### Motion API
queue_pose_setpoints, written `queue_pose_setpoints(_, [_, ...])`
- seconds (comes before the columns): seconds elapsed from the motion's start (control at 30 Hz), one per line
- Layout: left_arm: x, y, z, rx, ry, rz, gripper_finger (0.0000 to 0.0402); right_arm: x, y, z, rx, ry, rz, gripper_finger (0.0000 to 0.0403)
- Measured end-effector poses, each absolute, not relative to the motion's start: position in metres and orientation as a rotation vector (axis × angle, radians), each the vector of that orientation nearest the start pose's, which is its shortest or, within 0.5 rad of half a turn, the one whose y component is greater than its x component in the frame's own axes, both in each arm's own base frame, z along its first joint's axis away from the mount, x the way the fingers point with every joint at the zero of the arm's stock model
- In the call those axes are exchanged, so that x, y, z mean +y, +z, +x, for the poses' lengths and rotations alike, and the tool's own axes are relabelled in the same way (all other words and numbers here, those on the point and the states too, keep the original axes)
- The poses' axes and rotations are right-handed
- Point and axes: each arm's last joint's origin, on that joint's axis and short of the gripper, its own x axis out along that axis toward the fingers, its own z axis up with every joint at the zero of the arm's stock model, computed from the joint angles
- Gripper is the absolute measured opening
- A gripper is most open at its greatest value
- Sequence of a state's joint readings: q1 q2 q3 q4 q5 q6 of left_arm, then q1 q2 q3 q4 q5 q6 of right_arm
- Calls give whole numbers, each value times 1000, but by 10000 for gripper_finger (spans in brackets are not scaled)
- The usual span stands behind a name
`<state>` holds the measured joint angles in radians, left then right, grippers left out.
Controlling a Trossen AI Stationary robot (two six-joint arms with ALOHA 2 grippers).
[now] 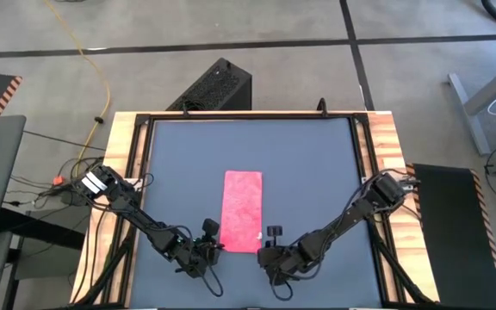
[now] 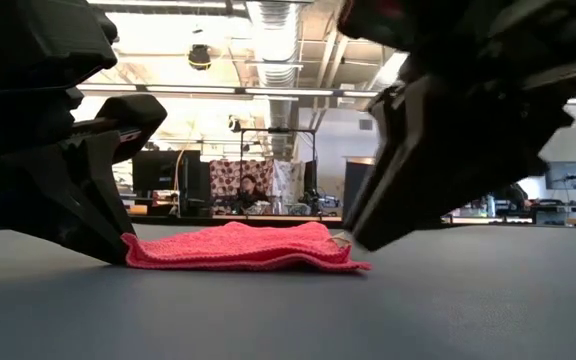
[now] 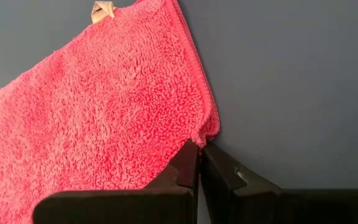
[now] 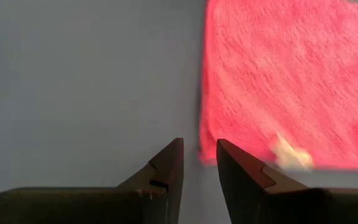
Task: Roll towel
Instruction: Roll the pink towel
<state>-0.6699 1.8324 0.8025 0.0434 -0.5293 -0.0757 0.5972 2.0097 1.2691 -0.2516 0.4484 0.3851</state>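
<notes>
The pink towel [image 1: 242, 211] lies flat on the dark grey mat [image 1: 317, 172] as a long strip folded in layers, running from near to far. A small pale tag [image 4: 291, 152] sits by its near right corner. My left gripper [image 1: 216, 250] is shut at the towel's near left corner. My right gripper [image 1: 265, 252] stands just off the near right corner [image 4: 204, 155], its fingers a little apart and slanting down with the corner showing between them. I see no touch there. My left gripper pinches the towel's near left corner [image 3: 202, 135] between its two fingertips, only at their free ends. The fingers slant down from the table's near left side. The corner stays low on the mat [image 2: 133, 252], and the rest of the towel lies flat.
Bare mat stretches left, right and beyond the towel. Wooden table borders [image 1: 123, 172] frame the mat, and a black box [image 1: 213, 86] stands past the far edge. In the low view a workshop with a person [image 2: 248, 190] shows far behind.
</notes>
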Motion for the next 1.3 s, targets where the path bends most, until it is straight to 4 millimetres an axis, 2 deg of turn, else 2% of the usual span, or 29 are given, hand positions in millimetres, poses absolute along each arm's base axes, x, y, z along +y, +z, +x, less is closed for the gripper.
queue_pose_setpoints(0.17, [-187, 103, 258, 804, -102, 480, 0, 217, 140, 345, 854, -34, -122, 124])
queue_pose_setpoints(0.57, [-188, 104, 258, 798, -106, 482, 0, 202, 138, 352, 872, -72, -119, 124])
queue_pose_setpoints(0.87, [-188, 104, 258, 798, -106, 483, 0, 214, 138, 345, 882, -21, -114, 123])
queue_pose_setpoints(1.3, [-188, 104, 258, 797, -104, 482, 0, 214, 138, 345, 878, -25, -119, 123])
